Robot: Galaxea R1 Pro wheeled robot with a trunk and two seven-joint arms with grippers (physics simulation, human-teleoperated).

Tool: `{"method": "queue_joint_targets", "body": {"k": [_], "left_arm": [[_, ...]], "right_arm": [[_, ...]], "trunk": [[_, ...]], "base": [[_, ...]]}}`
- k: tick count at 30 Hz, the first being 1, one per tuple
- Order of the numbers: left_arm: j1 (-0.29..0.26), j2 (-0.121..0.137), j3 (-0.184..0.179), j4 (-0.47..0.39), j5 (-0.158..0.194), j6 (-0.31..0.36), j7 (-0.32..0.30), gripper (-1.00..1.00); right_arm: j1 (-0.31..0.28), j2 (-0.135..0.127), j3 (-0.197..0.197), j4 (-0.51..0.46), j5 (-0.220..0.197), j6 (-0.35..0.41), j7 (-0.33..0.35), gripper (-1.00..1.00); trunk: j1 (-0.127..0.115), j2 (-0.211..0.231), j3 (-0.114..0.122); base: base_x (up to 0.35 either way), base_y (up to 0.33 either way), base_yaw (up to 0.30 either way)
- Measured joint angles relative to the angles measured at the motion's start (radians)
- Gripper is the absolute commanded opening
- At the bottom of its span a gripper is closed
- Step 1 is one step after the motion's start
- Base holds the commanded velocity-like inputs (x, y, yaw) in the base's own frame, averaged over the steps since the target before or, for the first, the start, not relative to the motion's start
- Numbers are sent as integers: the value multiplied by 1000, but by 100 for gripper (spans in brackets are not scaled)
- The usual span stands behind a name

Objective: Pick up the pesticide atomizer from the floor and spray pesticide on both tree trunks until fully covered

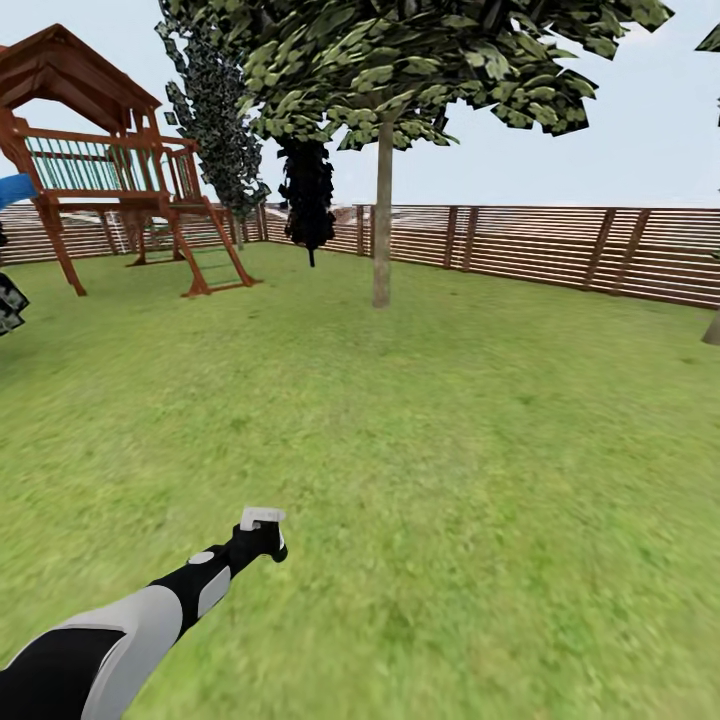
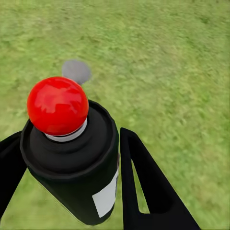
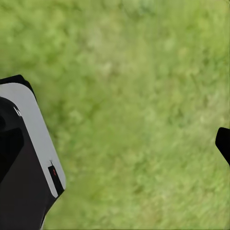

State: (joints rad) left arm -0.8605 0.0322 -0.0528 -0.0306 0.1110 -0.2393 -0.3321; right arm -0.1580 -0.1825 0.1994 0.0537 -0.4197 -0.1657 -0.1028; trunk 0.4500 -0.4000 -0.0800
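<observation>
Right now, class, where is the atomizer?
The atomizer sits between the left claw's fingers, low and left of centre in the head view, above the lawn.

Wooden playset (image 1: 110, 160) at far left, two dark cypress-like columns (image 1: 307, 195) beside it.

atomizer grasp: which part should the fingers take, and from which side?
Grip the dark cylindrical body of the atomizer, fingers on opposite sides, coming in from the side below the cap. The round body gives flanks to clamp, and that leaves the red button on top free. The left gripper holds it this way already.
</observation>
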Motion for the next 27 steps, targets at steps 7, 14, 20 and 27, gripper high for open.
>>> {"method": "queue_joint_targets", "body": {"k": [7,14,20,27], "left_arm": [[0,0,0,0,0,0,0,-100],[0,0,0,0,0,0,0,-100],[0,0,0,0,0,0,-1,-100],[0,-2,0,0,-1,0,0,-100]], "right_arm": [[0,0,0,0,0,0,0,100],[0,0,0,0,-1,0,0,100],[0,0,0,0,0,0,0,100],[0,0,0,0,0,0,0,100]], "trunk": [[0,0,0],[0,0,0],[0,0,0],[0,0,0]], "base": [[350,0,0],[350,0,0],[350,0,0],[350,0,0]]}}
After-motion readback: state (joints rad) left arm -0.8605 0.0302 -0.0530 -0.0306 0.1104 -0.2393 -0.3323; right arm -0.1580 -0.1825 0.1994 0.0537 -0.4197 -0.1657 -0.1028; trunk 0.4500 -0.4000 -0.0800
